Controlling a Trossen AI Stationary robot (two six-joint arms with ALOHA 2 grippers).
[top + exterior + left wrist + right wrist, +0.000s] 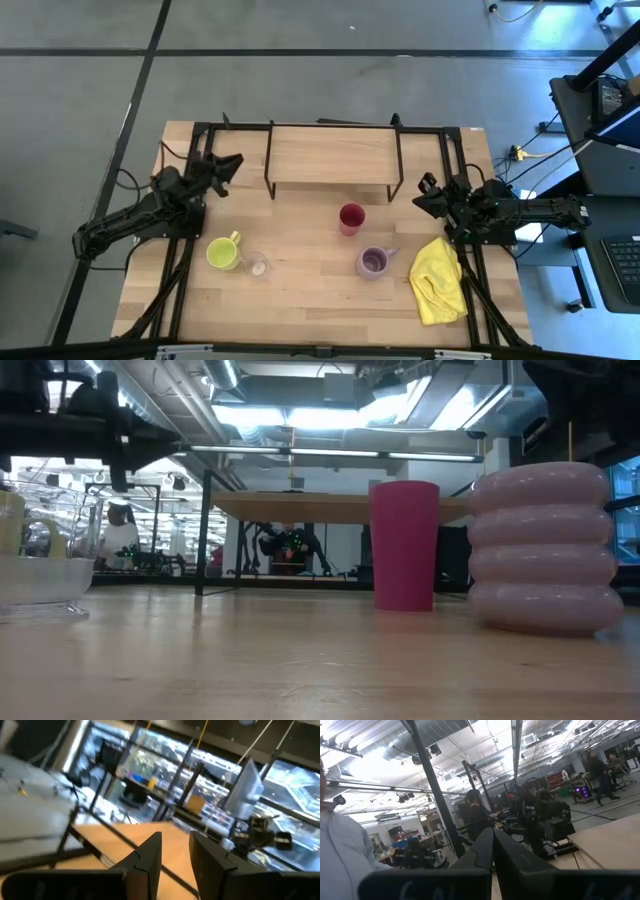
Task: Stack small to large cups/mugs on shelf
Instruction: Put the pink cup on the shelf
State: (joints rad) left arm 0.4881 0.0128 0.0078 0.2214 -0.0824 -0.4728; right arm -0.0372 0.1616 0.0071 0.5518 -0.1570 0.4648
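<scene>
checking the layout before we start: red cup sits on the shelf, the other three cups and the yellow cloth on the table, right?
Not quite. In the high view the red cup stands on the table, just in front of the shelf, whose board is bare. The rest holds.

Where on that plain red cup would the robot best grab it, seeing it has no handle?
Probably by the rim, from straight above. The red cup stands upright with its mouth open and space all around, so one finger could go inside and one outside the wall. The right gripper waits nearest, beside the shelf.
</scene>
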